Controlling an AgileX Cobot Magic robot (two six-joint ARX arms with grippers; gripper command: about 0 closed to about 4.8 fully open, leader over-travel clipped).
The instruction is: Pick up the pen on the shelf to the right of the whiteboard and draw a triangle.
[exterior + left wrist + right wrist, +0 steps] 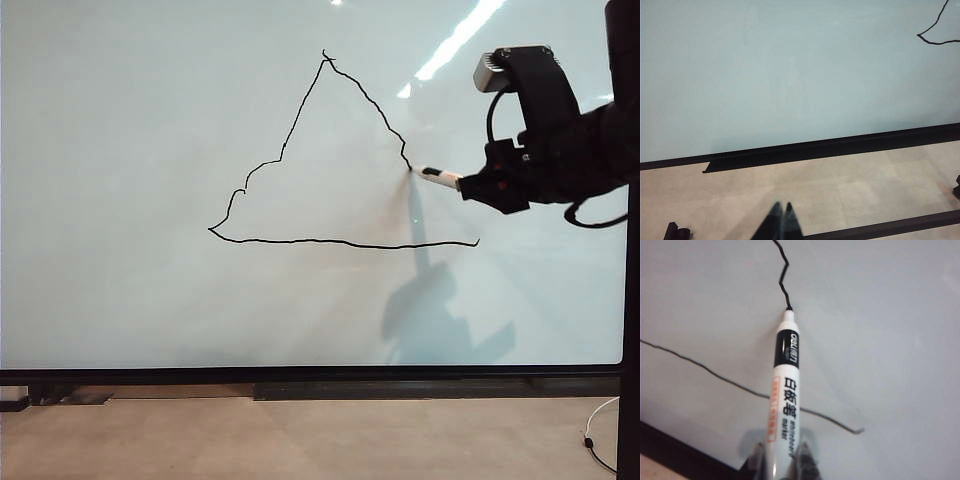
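Exterior view: the triangle (330, 170) on the whiteboard (120, 300) lacks only the lower part of its right side. The right gripper (478, 186), at three o'clock, is clamped on the pen (440, 177), whose tip touches the line's end. The left gripper (781, 220) rests low, jaws together.

a bare robot test room or lab: a large framed whiteboard (200, 320) reflecting ceiling strip lights (460, 38), pale tiled floor (300, 440), a loose cable (598, 440) lying there.
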